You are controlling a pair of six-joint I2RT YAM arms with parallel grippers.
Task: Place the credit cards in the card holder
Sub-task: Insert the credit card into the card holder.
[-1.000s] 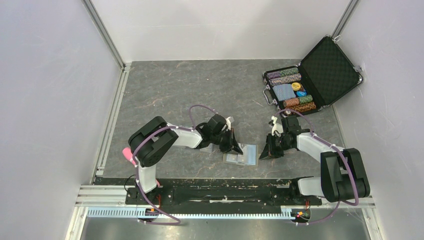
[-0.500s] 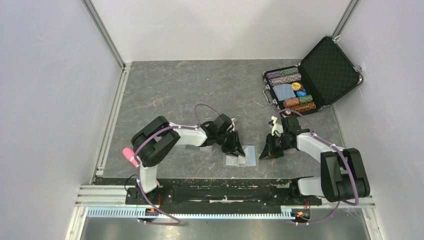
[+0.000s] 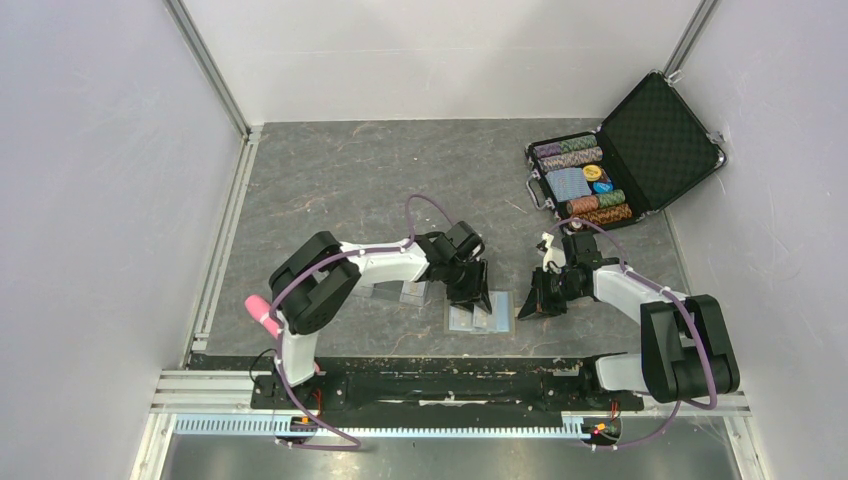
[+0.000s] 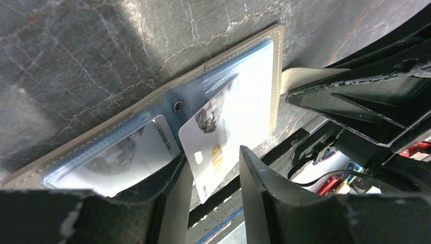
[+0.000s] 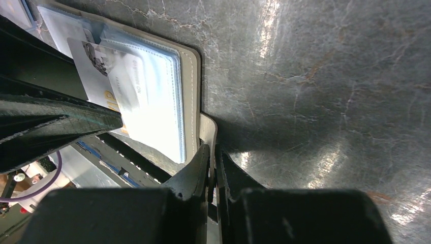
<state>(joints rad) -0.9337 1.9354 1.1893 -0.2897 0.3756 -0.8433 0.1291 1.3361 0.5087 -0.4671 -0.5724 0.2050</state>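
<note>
At the near edge of the counter (image 3: 380,180), the holder (image 3: 500,316) lies spread open, pale blue pockets up, between the two arms. One card (image 4: 134,152) sits fully inside the pocket away from the tab (image 5: 207,127). The second card (image 4: 218,132) is only partly inside the pocket next to the tab, set at a slant, with its free end projecting past the holder's edge. The left fingers (image 3: 475,295) stand apart, one on each side of that free end, gripping nothing; contact with the card cannot be confirmed. The right fingers (image 5: 210,158) are closed tight on the tab, which they pin at counter level.
</note>
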